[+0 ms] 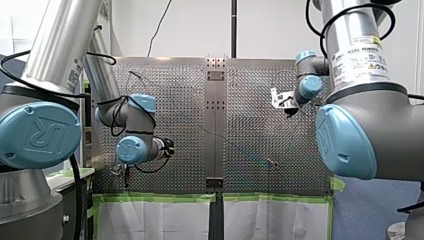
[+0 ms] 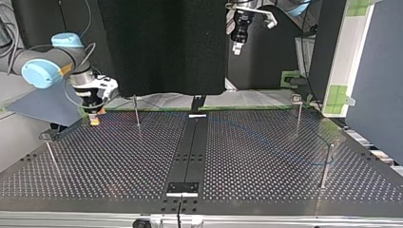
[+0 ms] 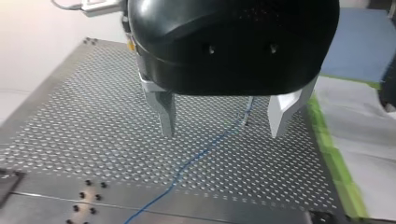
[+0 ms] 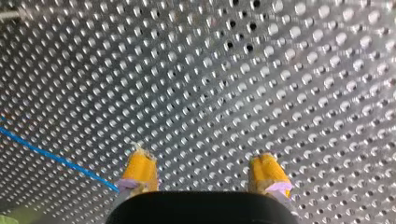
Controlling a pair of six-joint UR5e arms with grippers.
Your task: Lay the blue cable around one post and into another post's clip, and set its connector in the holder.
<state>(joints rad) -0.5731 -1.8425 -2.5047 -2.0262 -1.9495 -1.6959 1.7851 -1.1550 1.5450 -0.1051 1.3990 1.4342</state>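
Right claw (image 4: 203, 164) agape beside blue cable (image 4: 51, 156)

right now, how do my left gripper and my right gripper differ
My left gripper has bare metal fingers; my right gripper has yellow pads. My left gripper hangs high over the table; my right gripper sits low near it. The blue cable runs under my left gripper, but beside my right gripper. Both are open and empty.
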